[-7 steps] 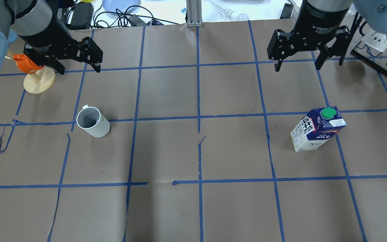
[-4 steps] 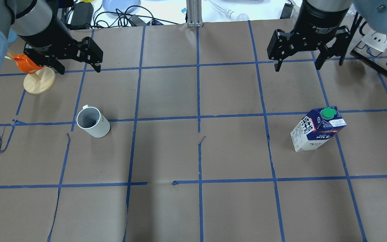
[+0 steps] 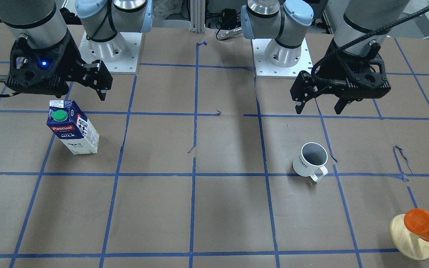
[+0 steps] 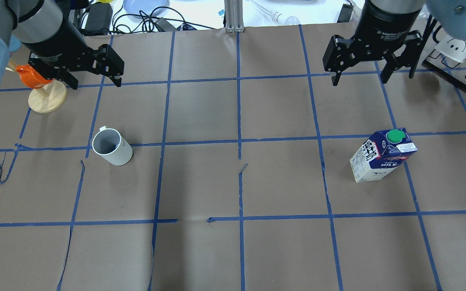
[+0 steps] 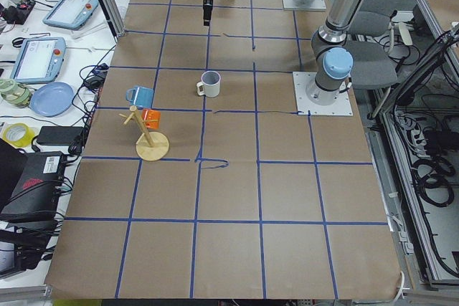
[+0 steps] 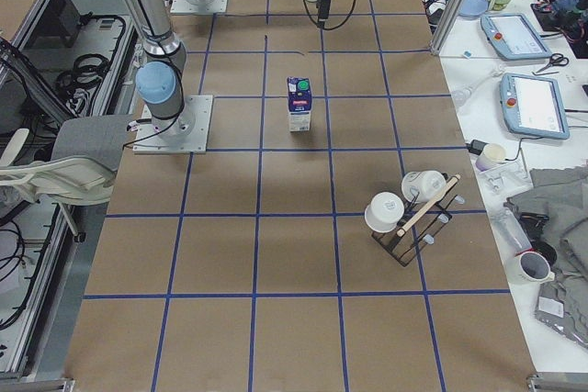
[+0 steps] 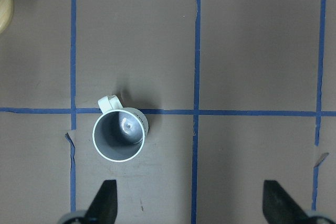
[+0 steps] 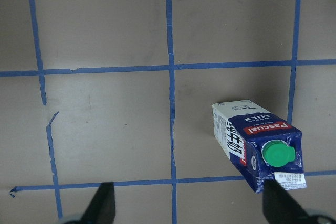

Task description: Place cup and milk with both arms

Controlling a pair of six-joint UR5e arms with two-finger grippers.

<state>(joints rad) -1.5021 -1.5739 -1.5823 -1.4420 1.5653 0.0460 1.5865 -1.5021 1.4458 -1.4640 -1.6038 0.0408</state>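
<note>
Both wide open and empty: left fingers (image 4: 113,69) high up, off to one side of the cup (image 4: 111,147) near the left edge, right fingers (image 4: 333,61) high up, off to one side of the milk (image 4: 380,159) near the right edge

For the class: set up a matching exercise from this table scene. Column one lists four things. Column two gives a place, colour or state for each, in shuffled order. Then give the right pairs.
Column one
1. cup
2. milk
3. left gripper
4. orange cup

Column two
a. sits on a wooden stand
b. stands upright with a green cap on top
c. open above the table, holding nothing
d. white, grey inside, with a loop handle

Pairs: 1-d, 2-b, 3-c, 4-a
</note>
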